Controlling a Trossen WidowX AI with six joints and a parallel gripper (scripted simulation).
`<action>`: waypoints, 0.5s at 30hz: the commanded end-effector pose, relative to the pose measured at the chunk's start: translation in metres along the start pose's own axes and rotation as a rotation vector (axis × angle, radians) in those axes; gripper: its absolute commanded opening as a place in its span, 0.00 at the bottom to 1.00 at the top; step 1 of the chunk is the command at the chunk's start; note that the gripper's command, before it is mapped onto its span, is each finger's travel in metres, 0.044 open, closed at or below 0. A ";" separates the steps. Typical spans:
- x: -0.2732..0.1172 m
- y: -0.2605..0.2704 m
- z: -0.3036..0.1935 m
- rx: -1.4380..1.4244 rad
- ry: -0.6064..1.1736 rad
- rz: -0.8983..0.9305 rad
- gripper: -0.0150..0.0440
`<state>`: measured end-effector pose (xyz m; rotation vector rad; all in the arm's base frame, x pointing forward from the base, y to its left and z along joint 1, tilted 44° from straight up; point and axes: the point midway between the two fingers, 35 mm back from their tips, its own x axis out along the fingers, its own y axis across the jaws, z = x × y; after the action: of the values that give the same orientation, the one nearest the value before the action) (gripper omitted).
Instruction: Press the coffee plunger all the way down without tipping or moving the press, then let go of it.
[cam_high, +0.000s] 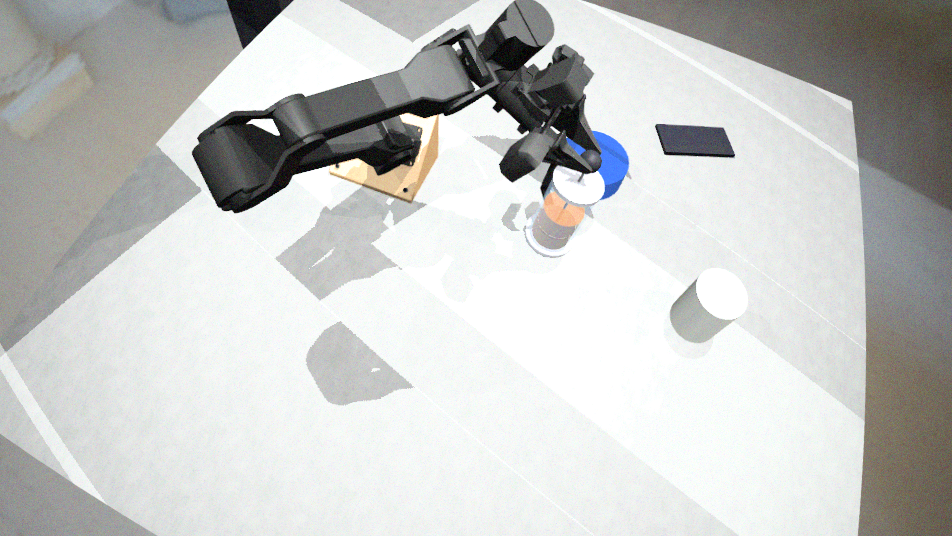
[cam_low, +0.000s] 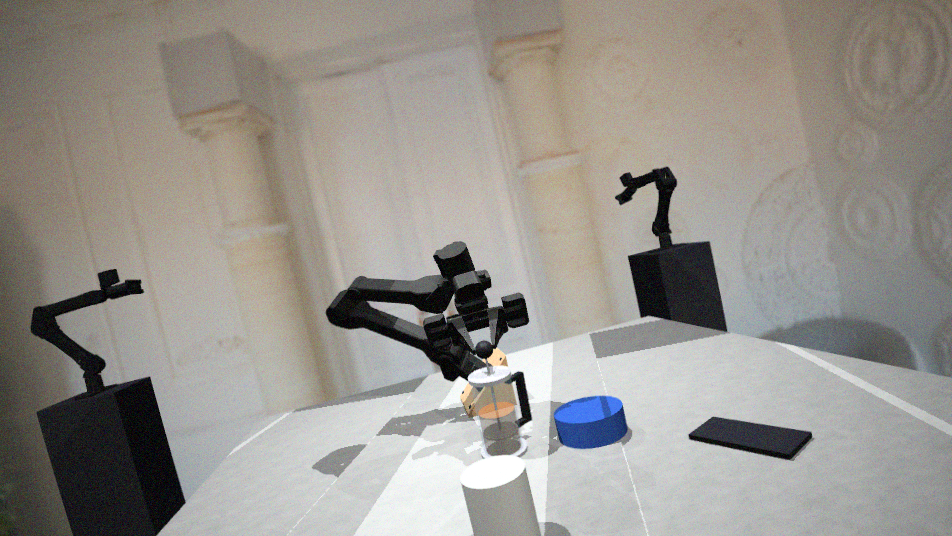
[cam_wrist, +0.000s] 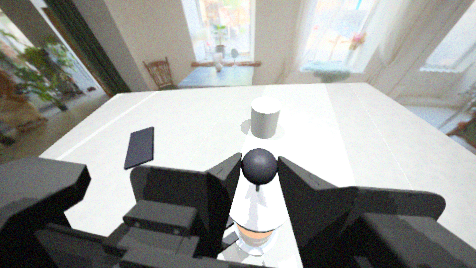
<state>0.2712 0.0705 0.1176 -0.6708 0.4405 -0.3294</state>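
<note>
The coffee press (cam_high: 555, 227) (cam_low: 499, 426) (cam_wrist: 255, 239) stands upright on the table, a clear glass body with an orange band inside, a white lid and a black handle. Its round black plunger knob (cam_high: 590, 160) (cam_low: 484, 348) (cam_wrist: 259, 166) is a short way above the lid, with a short piece of rod showing between them. My gripper (cam_high: 588, 158) (cam_low: 483, 346) (cam_wrist: 259, 159) is shut on the knob, one fingertip at each side of it in the wrist view. The lower part of the press is partly hidden by the fingers in the wrist view.
A blue round block (cam_high: 614, 164) (cam_low: 590, 423) is close beside the press on the handle side. A grey-white cylinder (cam_high: 707, 306) (cam_low: 500, 499) (cam_wrist: 264, 119) stands farther off. A dark flat slab (cam_high: 694, 140) (cam_low: 750, 437) (cam_wrist: 140, 147) lies on the table. A wooden angled block (cam_high: 426, 163) is behind the arm.
</note>
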 end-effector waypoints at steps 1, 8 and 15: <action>0.007 -0.001 -0.015 -0.035 0.026 -0.004 0.47; 0.009 -0.001 -0.013 -0.034 0.026 -0.005 0.47; 0.010 0.000 -0.012 -0.034 0.026 -0.005 0.47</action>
<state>0.2745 0.0650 0.1124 -0.6751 0.4499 -0.3278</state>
